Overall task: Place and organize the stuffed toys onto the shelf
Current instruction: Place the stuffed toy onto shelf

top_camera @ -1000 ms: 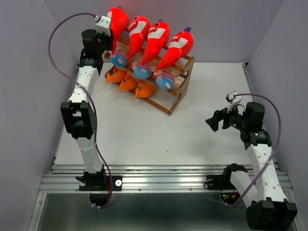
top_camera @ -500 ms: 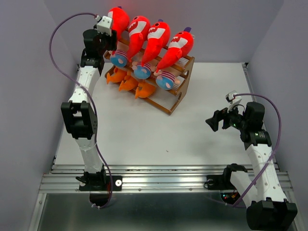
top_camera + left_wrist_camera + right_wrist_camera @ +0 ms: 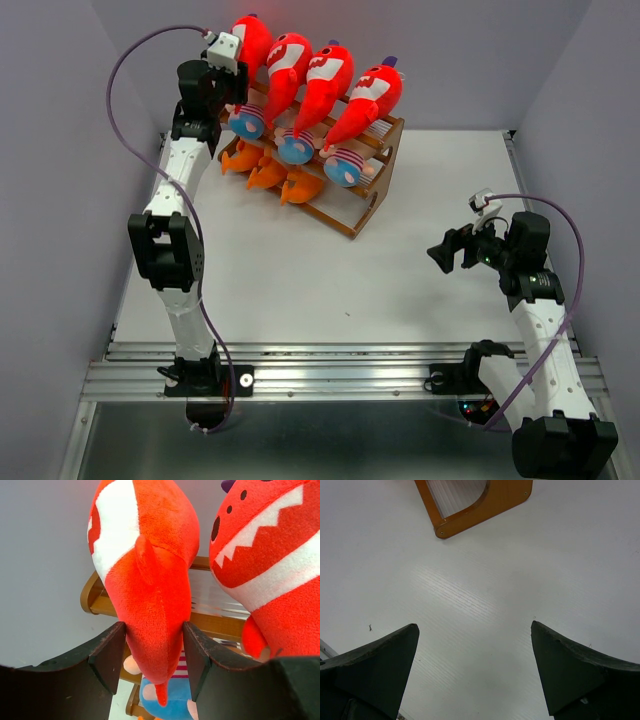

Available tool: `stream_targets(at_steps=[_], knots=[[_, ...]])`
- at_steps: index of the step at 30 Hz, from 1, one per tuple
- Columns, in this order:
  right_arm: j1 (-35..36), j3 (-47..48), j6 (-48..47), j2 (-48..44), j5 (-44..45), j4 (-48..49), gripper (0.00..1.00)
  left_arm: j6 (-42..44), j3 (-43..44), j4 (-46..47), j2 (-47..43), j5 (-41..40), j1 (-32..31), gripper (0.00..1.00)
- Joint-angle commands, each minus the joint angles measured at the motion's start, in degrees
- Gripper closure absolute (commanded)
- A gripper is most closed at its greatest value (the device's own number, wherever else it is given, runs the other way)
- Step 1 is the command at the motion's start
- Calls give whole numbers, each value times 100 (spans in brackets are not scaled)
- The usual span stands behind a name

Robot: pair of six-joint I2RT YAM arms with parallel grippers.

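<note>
Left wrist view: left pincer (image 3: pixel 153 632) opens around the red shark (image 3: pixel 150 565); right wrist view: right pincer (image 3: pixel 474 628) gapes wide.

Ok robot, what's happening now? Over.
Left gripper part open around leftmost red plush shark, top tier of brown wooden shelf. Right gripper open, empty, above white table. Nothing in the way.

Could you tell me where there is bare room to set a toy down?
Free: the white table between the shelf and the arm bases, and right of the shelf toward the right fingers. Crowded: the shelf's tiers, packed with plush, left fingers opening around the leftmost red shark.
</note>
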Motion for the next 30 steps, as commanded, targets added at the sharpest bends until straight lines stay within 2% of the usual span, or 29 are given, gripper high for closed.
stream_targets(at_steps=[1, 6, 12, 18, 21, 24, 29, 30], knots=[[-41, -24, -32, -87, -83, 333, 2, 126, -92, 316, -525, -77, -76, 39], [-41, -32, -32, -96, -83, 324, 2, 179, -118, 281, -578, -121, -146, 37], [-41, -24, -32, -122, -91, 324, 2, 171, -153, 272, -692, -200, -190, 28], [-41, -32, -40, -131, -91, 324, 2, 109, -179, 246, -807, -191, -190, 24], [-41, -32, -40, -131, -91, 324, 2, 162, -215, 202, -886, -147, -190, 17], [-41, -32, -40, -131, -83, 324, 2, 144, -250, 167, -974, -138, -190, 16], [-41, -32, -49, -131, -65, 333, 2, -109, -408, 122, -1360, -200, -190, 11], [-41, -24, -49, -140, -56, 333, 2, -163, -486, 184, -1448, -200, -190, 2]])
